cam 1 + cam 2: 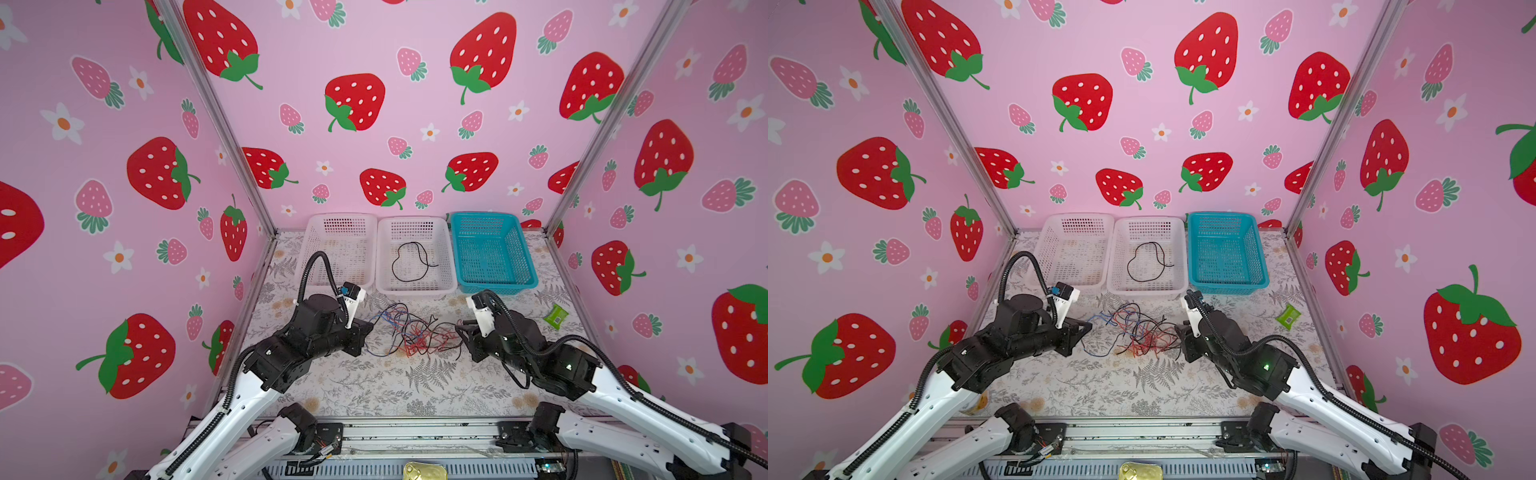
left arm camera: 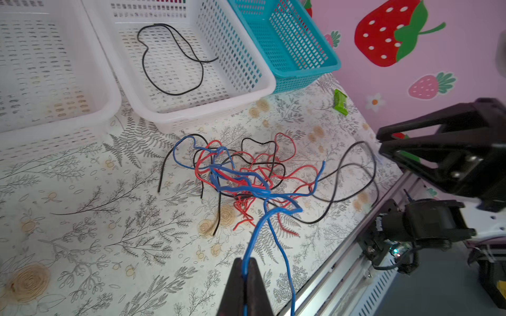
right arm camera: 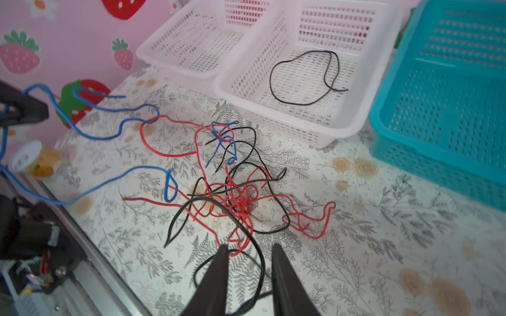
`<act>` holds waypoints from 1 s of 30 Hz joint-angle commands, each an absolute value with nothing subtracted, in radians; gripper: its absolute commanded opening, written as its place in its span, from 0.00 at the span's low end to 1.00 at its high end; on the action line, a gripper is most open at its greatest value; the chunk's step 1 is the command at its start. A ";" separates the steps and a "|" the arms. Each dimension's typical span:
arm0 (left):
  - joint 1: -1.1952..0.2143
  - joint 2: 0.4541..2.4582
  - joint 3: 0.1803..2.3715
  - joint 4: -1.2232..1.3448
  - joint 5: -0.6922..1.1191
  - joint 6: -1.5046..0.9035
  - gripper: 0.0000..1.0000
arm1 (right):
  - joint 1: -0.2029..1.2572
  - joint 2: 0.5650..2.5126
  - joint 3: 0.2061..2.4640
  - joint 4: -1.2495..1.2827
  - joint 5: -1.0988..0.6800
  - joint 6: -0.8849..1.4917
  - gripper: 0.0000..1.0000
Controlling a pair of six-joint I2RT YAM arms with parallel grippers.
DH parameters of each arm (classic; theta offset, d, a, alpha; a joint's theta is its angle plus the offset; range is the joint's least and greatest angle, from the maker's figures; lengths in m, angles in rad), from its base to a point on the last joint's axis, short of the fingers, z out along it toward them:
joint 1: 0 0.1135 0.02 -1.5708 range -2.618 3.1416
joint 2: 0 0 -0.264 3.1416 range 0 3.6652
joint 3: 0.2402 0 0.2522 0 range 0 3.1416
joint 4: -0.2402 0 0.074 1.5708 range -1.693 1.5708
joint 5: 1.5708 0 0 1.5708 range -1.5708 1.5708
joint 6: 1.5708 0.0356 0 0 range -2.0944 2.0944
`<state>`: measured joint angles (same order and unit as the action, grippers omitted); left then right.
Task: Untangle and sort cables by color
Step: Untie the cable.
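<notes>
Currently: left gripper (image 2: 243, 266), fingers pressed together on one blue cable (image 2: 253, 232). The strand runs from the pinch into the tangle (image 1: 411, 332).

Right gripper (image 3: 250, 247): fingers apart. A black loop (image 3: 263, 269) from the tangle passes through the gap; whether it touches either finger cannot be told.

Position, both top views: the grippers flank the tangle, the left gripper at its left edge and the right gripper at its right edge, both well above the table (image 1: 374, 386).

Tangle: red, black and blue cables on the table, knotted most densely in red at the middle, with loose ends splayed outward.

Behind the tangle, three baskets in a row:
- middle white basket (image 1: 415, 289), straight behind, holding a single black cable (image 3: 270, 79) lying in a loose loop;
- left white basket (image 1: 307, 249), behind and to the left;
- teal basket (image 1: 494, 286), behind and to the right.

Right of the tangle, beyond the right gripper: green wrapper (image 1: 556, 316), well apart from the cables.
</notes>
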<state>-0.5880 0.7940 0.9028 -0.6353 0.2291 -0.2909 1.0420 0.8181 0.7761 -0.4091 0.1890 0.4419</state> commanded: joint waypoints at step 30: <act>-0.600 0.784 0.943 -0.648 0.678 -0.135 0.00 | 1.086 0.989 0.470 0.350 0.204 0.176 0.69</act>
